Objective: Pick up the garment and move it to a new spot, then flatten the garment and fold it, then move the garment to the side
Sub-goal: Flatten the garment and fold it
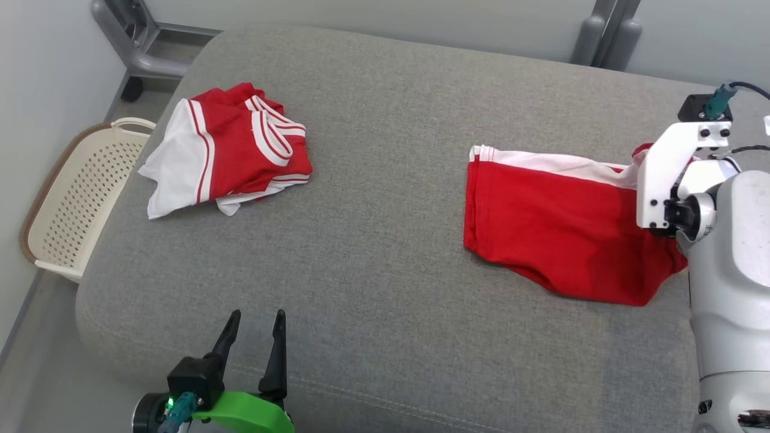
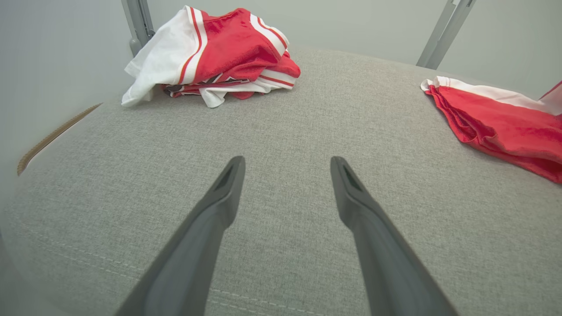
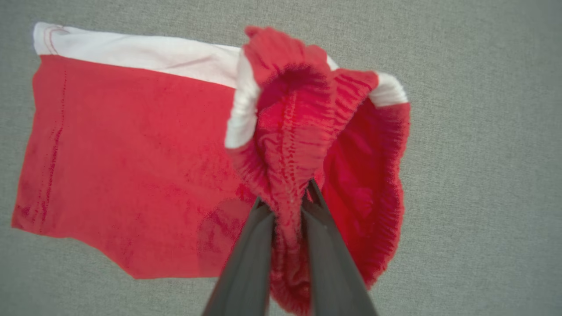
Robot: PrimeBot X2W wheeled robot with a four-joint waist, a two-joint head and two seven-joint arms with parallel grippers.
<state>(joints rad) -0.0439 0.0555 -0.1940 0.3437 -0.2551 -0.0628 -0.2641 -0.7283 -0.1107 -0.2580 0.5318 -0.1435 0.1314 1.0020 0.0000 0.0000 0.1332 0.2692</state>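
Observation:
The garment (image 1: 553, 222) is a pair of red shorts with a white side stripe, lying at the right of the grey cushion (image 1: 373, 252); its left part lies flat. My right gripper (image 3: 287, 199) is shut on the gathered red waistband (image 3: 290, 145), lifting that end off the cushion; in the head view the white wrist hides the fingers. The garment (image 2: 496, 118) also shows at the right of the left wrist view. My left gripper (image 1: 252, 325) stands open above the cushion's front left, nothing between its fingers (image 2: 224, 193).
A crumpled pile of red-and-white clothes (image 1: 231, 147) lies at the cushion's back left. A cream perforated basket (image 1: 78, 198) stands on the floor off the left edge. Grey metal frame legs (image 1: 135, 42) rise behind the cushion.

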